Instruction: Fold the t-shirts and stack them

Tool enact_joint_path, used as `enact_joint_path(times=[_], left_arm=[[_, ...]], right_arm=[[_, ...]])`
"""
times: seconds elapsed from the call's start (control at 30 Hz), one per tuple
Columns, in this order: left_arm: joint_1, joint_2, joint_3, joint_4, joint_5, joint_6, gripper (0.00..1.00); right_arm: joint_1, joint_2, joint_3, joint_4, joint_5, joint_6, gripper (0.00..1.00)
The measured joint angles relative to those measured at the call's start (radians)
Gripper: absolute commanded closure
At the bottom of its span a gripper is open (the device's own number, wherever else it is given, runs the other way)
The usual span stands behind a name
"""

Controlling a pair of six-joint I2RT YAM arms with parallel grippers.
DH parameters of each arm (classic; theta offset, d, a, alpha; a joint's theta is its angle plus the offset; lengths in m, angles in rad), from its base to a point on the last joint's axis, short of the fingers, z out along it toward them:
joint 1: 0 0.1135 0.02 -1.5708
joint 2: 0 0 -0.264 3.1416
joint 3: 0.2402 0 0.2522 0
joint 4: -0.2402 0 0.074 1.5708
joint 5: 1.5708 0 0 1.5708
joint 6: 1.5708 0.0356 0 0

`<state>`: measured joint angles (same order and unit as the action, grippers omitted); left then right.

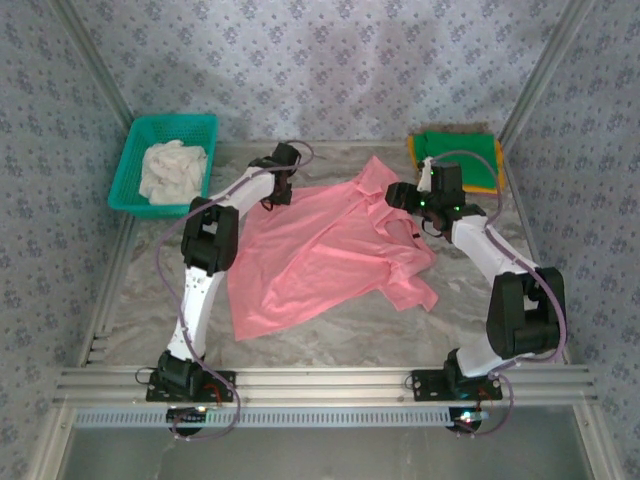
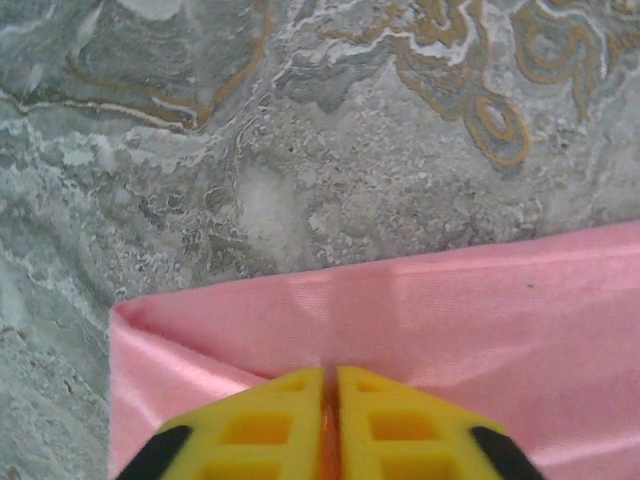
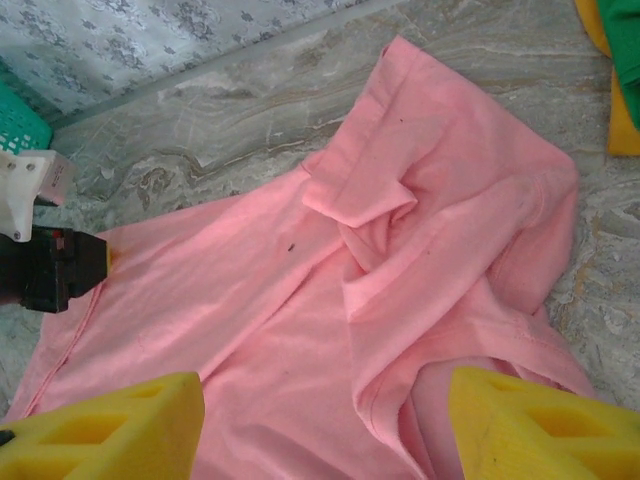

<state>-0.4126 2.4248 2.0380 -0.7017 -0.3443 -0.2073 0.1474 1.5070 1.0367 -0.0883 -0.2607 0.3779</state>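
1. Looking down from the top camera, I see the salmon-pink t-shirt (image 1: 320, 250) spread out and rumpled across the middle of the marble table (image 1: 330, 335), between my two arms.
2. My left gripper (image 2: 330, 380) has its yellow fingers (image 2: 260, 425) pressed together on a folded-over edge of that shirt. From above, it sits at the shirt's far left edge.
3. My right gripper (image 3: 322, 400) stands wide with nothing between its fingers. It hangs over the shirt's bunched right side, where the cloth is creased and doubled over.
4. The green t-shirt (image 1: 468, 160) lies folded at the far right corner of the table, on top of the orange-yellow t-shirt (image 1: 414, 150), which shows along the green one's left edge.
5. At the far left, a teal basket (image 1: 170, 120) holds a crumpled white cloth (image 1: 172, 170), apart from the pink shirt.
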Motion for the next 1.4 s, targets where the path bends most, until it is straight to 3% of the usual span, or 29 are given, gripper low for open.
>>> enact_joint_path(times=[0.03,0.33,0.8,0.83,0.87,0.93,1.0,1.03,1.1,1.17,1.3,1.4], left_arm=[[0.000,-0.001,0.000,-0.002,0.000,0.000,1.00],[0.018,-0.082,0.000,-0.010,0.051,0.035,1.00],[0.154,-0.080,0.135,-0.097,0.177,0.272,1.00],[0.162,-0.079,0.135,-0.103,0.180,0.286,0.97],[0.170,-0.077,0.135,-0.110,0.182,0.300,0.87],[0.185,-0.072,0.135,-0.116,0.180,0.324,0.83],[0.198,-0.069,0.132,-0.117,0.167,0.342,0.61],[0.201,-0.071,0.127,-0.114,0.156,0.347,0.61],[0.210,-0.104,0.060,-0.069,0.117,0.333,0.63],[0.215,-0.198,-0.098,0.008,0.087,0.312,0.58],[0.223,-0.560,-0.518,0.192,0.089,0.212,0.57],[0.220,-0.869,-0.735,0.333,0.092,0.120,0.58]], right_arm=[[0.000,0.000,0.000,0.000,0.002,0.000,0.32],[-0.006,0.000,0.000,-0.006,0.002,0.000,0.32],[-0.022,0.035,0.015,-0.021,-0.002,0.000,0.31],[-0.023,0.035,0.015,-0.021,-0.002,0.000,0.31],[-0.023,0.035,0.015,-0.022,-0.003,0.000,0.31],[-0.024,0.035,0.015,-0.024,-0.006,0.000,0.31],[-0.026,0.035,0.015,-0.029,-0.009,0.000,0.31],[-0.026,0.035,0.015,-0.031,-0.009,0.000,0.31],[-0.027,0.035,0.019,-0.044,-0.010,0.000,0.31],[-0.027,0.035,0.029,-0.057,-0.010,0.000,0.31],[-0.027,0.021,0.037,-0.075,-0.008,0.000,0.30],[-0.022,-0.014,0.030,-0.098,0.010,-0.001,0.31]])
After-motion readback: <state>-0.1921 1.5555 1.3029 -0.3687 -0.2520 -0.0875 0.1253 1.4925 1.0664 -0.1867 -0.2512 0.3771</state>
